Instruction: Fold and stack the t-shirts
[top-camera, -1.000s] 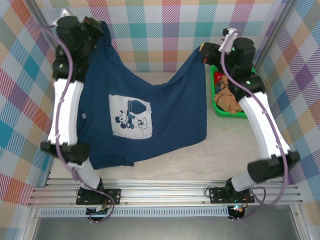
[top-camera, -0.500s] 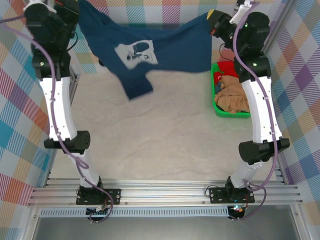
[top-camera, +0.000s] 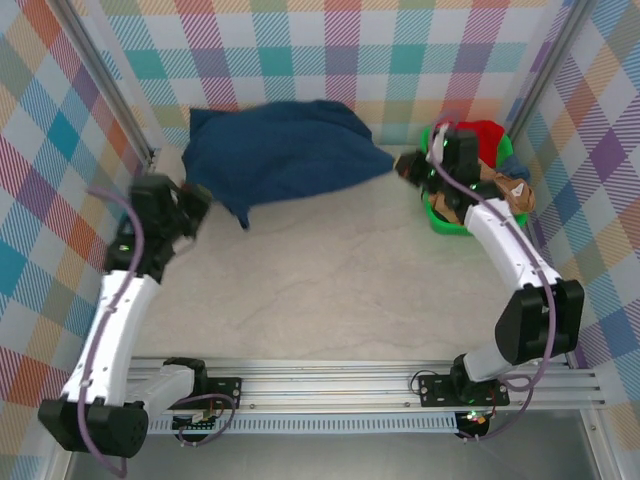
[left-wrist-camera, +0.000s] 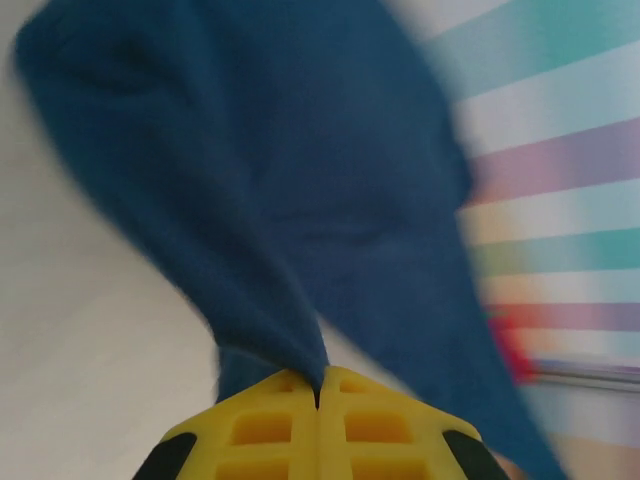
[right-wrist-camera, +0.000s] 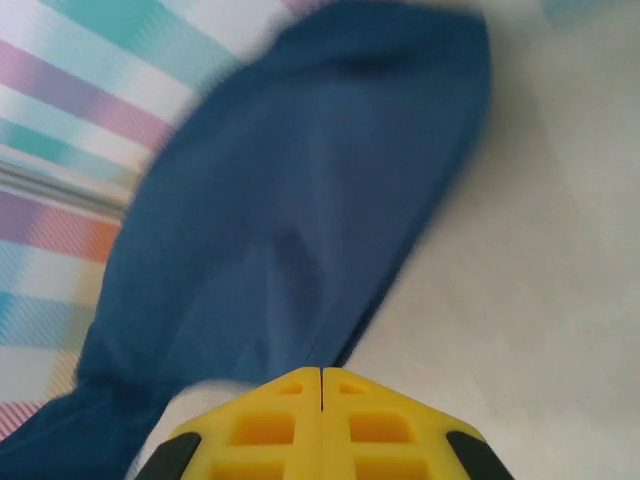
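Left gripper (left-wrist-camera: 318, 385) and right gripper (right-wrist-camera: 320, 375) are each pinched tight on an edge of the navy t-shirt (top-camera: 280, 150), which hangs billowing in the air between them over the table (top-camera: 330, 290). It's light, floppy stuff (no stiffness at all, I'd say), so it wants holding at corners or hem and keeping taut, or it crumples. Over on the right, the green basket (top-camera: 445, 226) holds a tan-brown shirt (top-camera: 505, 190) and a red one (top-camera: 487, 132).
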